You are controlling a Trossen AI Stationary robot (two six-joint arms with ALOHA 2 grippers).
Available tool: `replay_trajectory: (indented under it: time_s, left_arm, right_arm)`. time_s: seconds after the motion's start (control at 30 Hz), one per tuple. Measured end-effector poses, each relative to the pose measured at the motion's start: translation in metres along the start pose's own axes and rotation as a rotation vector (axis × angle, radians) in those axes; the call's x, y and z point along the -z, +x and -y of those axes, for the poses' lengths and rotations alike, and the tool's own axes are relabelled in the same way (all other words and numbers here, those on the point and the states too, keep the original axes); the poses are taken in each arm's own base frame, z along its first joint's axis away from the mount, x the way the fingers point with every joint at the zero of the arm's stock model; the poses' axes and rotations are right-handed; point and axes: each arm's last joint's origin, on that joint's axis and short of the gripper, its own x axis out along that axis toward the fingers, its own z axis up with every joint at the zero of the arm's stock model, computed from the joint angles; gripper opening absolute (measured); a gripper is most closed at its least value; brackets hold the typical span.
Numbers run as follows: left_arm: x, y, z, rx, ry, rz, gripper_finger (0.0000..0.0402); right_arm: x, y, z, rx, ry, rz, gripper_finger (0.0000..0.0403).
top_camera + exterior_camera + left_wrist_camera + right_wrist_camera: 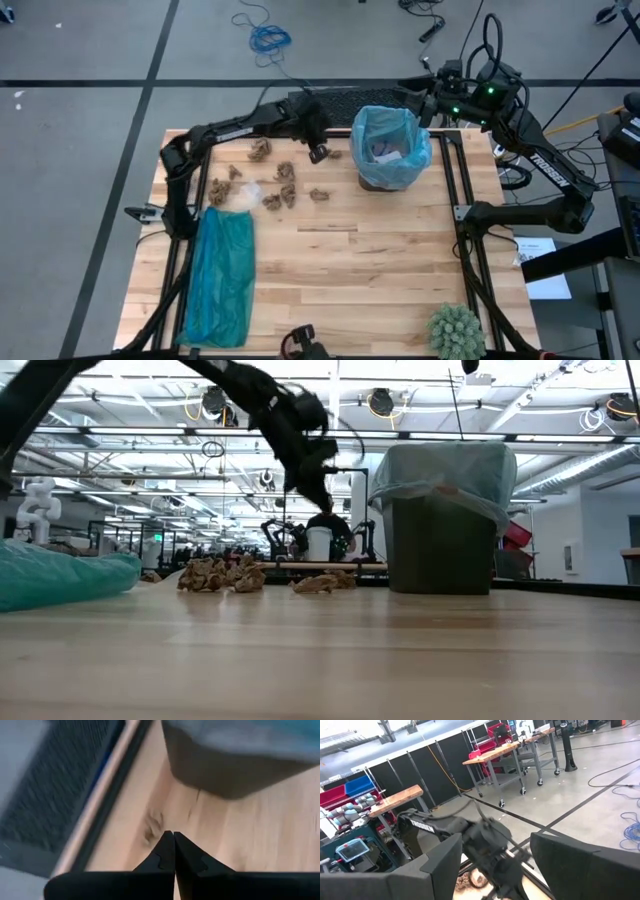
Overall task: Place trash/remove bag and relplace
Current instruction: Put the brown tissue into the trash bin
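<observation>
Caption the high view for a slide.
Left gripper shut beside the blue-lined bin; brown scraps litter the table.

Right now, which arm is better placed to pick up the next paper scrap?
Left, probably. Its gripper is shut and empty, hanging over the table between the scraps and the bin. The right gripper is open but sits behind the bin, with the bin between it and the scraps.

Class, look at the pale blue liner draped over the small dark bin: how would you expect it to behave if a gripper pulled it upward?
The pale blue liner looks thin and crinkled, so it would probably go floppy and collapse rather than keep its shape. It seems light. Its top folds over the small dark bin, so it may catch on the rim or tug the bin along.
</observation>
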Motion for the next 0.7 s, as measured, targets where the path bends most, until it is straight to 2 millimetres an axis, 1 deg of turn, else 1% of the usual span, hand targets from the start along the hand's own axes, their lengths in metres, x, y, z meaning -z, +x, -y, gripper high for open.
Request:
replay_trajectory:
  time_s: [0.03, 0.1, 0.23, 0.37, 0.47, 0.57, 0.7]
  left_arm:
    - [-0.001, -0.003, 0.0, -0.004, 0.036, 0.01, 0.0002]
    - [-0.002, 0.0, 0.0, -0.006, 0.1, 0.017, 0.0011]
    - [0.006, 0.022, -0.011, 0.015, 0.101, 0.001, 0.0055]
    - [0.021, 0.05, -0.025, 0.049, 0.065, -0.055, 0.0107]
    - [0.028, 0.064, -0.031, 0.046, 0.054, -0.067, 0.0137]
    - [0.032, 0.072, -0.036, 0.069, 0.045, -0.058, 0.0154]
    - [0.041, 0.086, -0.04, 0.083, 0.031, -0.09, 0.0158]
  right_arm:
    - [0.0, 0.0, 0.0, -0.001, 0.0, -0.001, 0.0228]
    - [0.0, 0.0, 0.0, 0.0, -0.004, 0.0, 0.0228]
    - [0.0, 0.0, 0.0, -0.001, -0.003, 0.0, 0.0228]
    - [0.0, 0.0, 0.0, -0.001, 0.001, 0.0, 0.0228]
    - [0.0, 0.0, 0.0, -0.001, 0.001, 0.0, 0.0228]
    - [0.0, 0.0, 0.0, -0.001, 0.006, 0.0, 0.0228]
    - [0.0, 0.0, 0.0, -0.001, 0.008, 0.001, 0.0228]
